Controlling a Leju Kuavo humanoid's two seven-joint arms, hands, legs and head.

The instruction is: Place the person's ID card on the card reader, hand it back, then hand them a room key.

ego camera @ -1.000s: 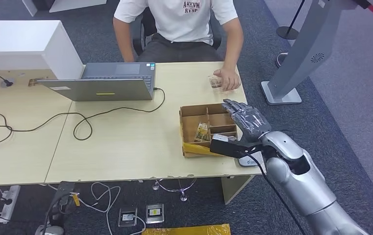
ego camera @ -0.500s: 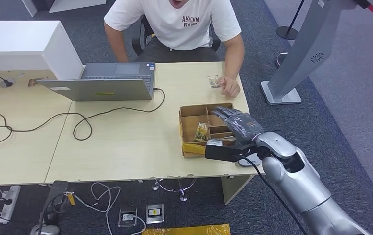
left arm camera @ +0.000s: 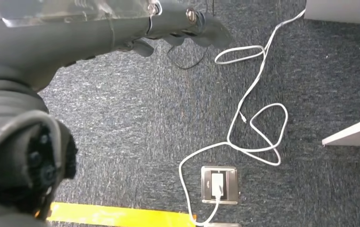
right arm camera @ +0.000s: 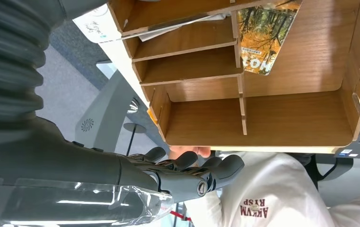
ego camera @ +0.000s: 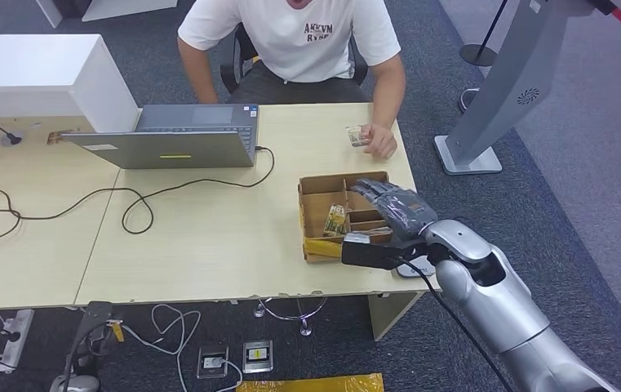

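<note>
The pale wooden tabletop (ego camera: 209, 237) carries a grey open laptop (ego camera: 172, 139) and a brown wooden compartment box (ego camera: 319, 192). The dark grey right hand (ego camera: 396, 208) hovers over the box, fingers (right arm camera: 187, 163) spread, holding nothing. A small printed card (ego camera: 357, 135) lies under the person's hand (ego camera: 382, 143), well apart. Thin, stiff and light, it is likely slippery; pinch an edge. The box walls crowd any reach. The left hand (left arm camera: 121, 33) hangs over carpet, fingers loosely extended, empty.

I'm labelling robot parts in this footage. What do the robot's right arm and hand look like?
The right arm has smooth silver shells with dark gaps at the joints and a black cable along it. A black box sits at the wrist. The right robot hand is dark grey, partly under clear plastic film, behind a grey ribbed cover.
</note>
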